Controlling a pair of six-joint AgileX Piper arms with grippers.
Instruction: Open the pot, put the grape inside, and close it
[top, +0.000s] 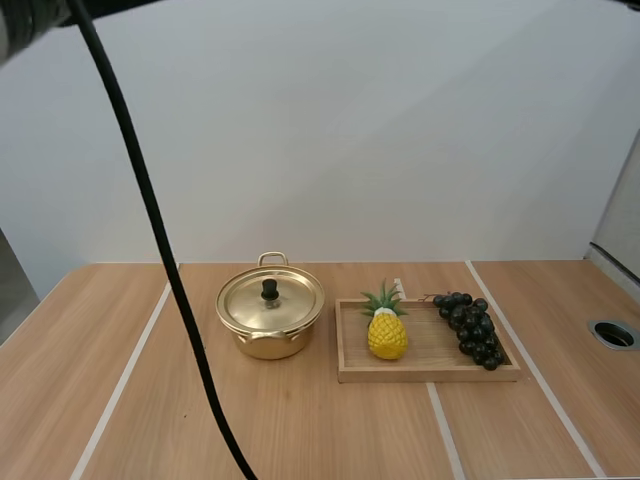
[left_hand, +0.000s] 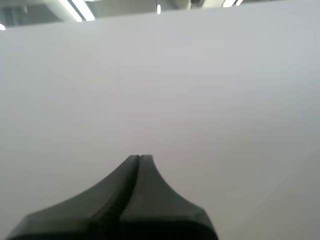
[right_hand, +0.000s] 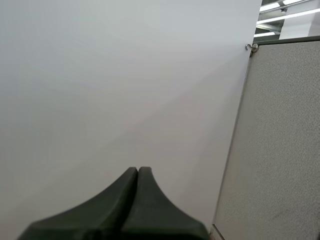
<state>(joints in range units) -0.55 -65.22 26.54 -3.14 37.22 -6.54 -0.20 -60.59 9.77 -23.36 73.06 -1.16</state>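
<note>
1x pot (top: 270, 318), 1x grapes (top: 471, 327), 1x tray (top: 430, 372)

A small gold pot (top: 268, 344) stood upright on the desk (top: 120, 400), closed by its black-knobbed lid (top: 292, 302), while a bunch of dark grapes (top: 471, 328) lay at the right end of the wooden tray (top: 420, 372) just beside it.

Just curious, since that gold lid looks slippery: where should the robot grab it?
Probably by the black knob at the centre of the lid, from straight above: it stands upright, and the smooth shallow dome offers no other hold.
</note>
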